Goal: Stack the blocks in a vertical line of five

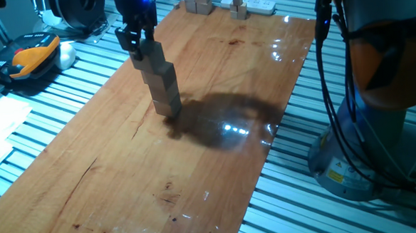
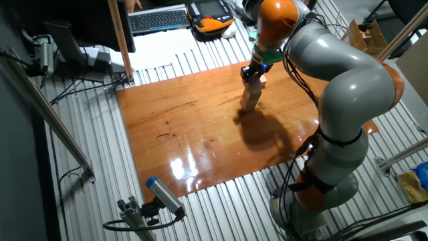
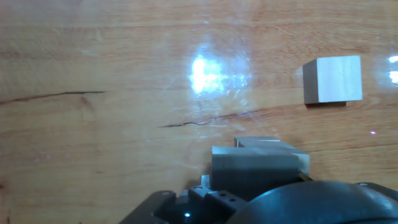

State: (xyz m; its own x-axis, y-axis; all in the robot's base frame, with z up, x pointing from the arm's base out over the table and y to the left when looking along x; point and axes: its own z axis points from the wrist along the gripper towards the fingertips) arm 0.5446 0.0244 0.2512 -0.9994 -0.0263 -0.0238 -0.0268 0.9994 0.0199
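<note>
On the wooden table (image 1: 217,152) a leaning stack of blocks (image 1: 160,83) rises from a spot left of the table's middle in one fixed view, each cube set a little off from the one below, so the column steps up toward the left. The gripper (image 1: 137,42) sits at the top of the stack with its dark fingers on either side of the uppermost cube, and it seems to be pinching that cube, though the view is too dark there to be sure of contact. How many cubes make up the column is hard to count; about four can be made out. In the other fixed view the same stack (image 2: 251,96) stands near the far edge of the board under the orange and grey arm (image 2: 334,87). The hand view looks down past the top block (image 3: 255,168), close below the camera, and shows a single loose block (image 3: 333,79) lying flat on the table, well apart from the stack.
</note>
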